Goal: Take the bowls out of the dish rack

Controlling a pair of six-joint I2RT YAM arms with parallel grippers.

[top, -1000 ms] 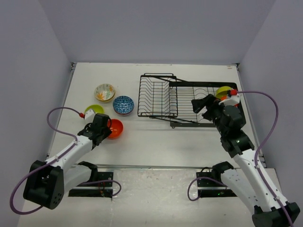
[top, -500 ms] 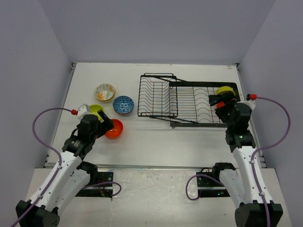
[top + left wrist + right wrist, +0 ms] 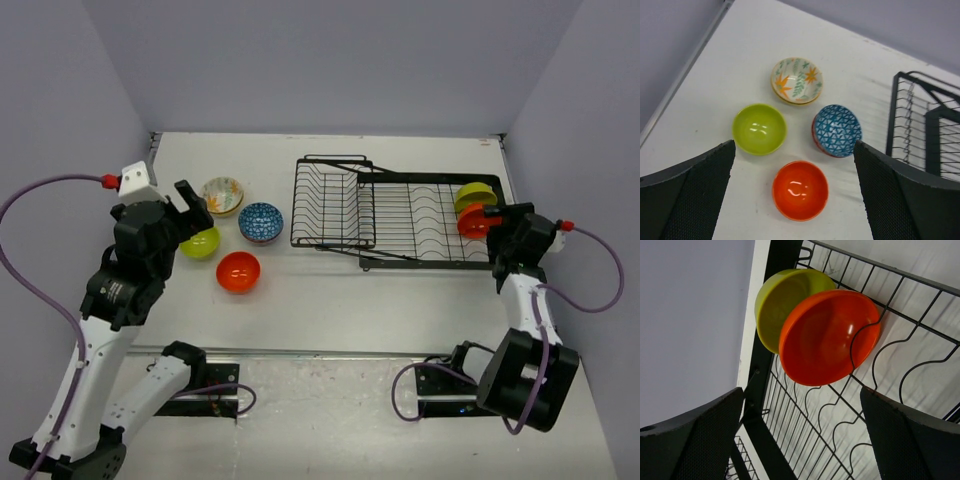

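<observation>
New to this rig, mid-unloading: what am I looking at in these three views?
Two robot arms, each ending in a two-finger pincer. One view looks down from above and behind them; the other two come from wrist cameras. On the table sit four bowls: leaf-patterned bowl, lime bowl, blue bowl, orange bowl. The dish rack holds a second orange bowl and a second lime bowl, on edge. The left pincer, above the table bowls, and the right pincer, facing the rack, are open and empty.
</observation>
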